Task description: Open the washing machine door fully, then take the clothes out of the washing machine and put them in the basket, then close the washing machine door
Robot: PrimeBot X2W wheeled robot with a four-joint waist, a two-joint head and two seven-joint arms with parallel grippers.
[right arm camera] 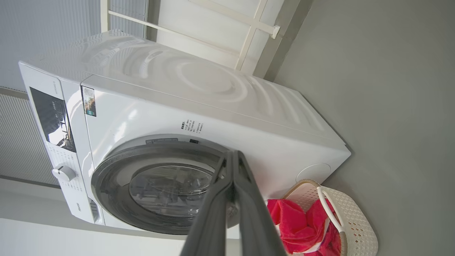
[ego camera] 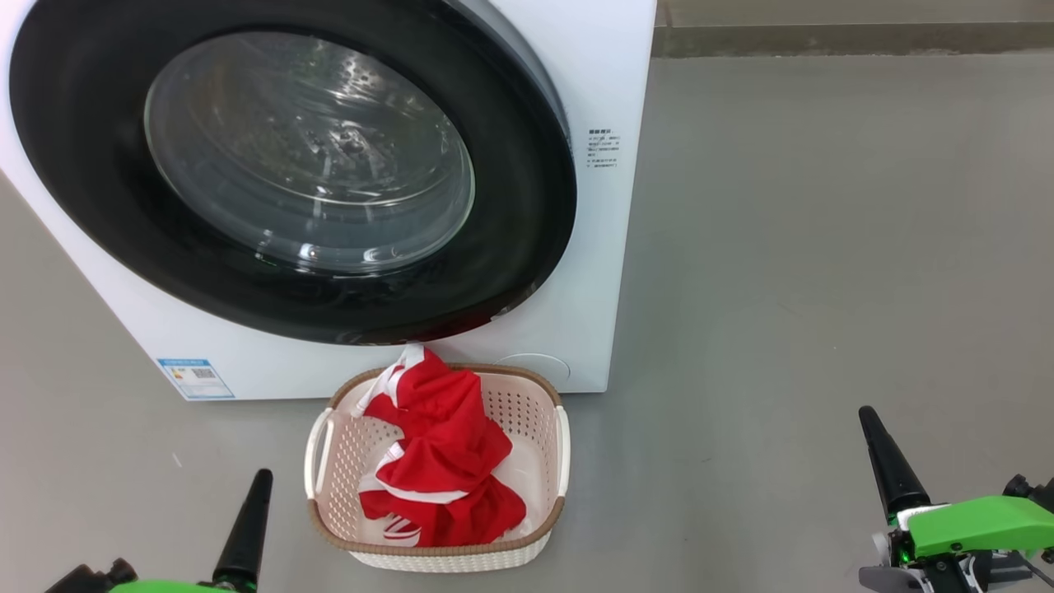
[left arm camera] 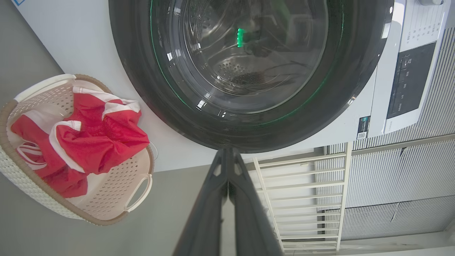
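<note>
The white washing machine (ego camera: 593,272) stands on the floor with its round black-rimmed door (ego camera: 296,173) closed flat against the front; the steel drum shows through the glass. Red clothes (ego camera: 440,457) with white trim lie heaped in the cream basket (ego camera: 539,412) just in front of the machine. My left gripper (ego camera: 262,476) is shut and empty, low at the basket's left. My right gripper (ego camera: 866,413) is shut and empty, well to the basket's right. The left wrist view shows the door (left arm camera: 245,71) and the basket (left arm camera: 117,199); the right wrist view shows the machine (right arm camera: 213,117) and the clothes (right arm camera: 298,224).
Grey floor (ego camera: 823,247) spreads wide to the right of the machine. A wall base (ego camera: 848,37) runs along the back. A white rack (left arm camera: 302,195) and ribbed wall panels stand beside the machine.
</note>
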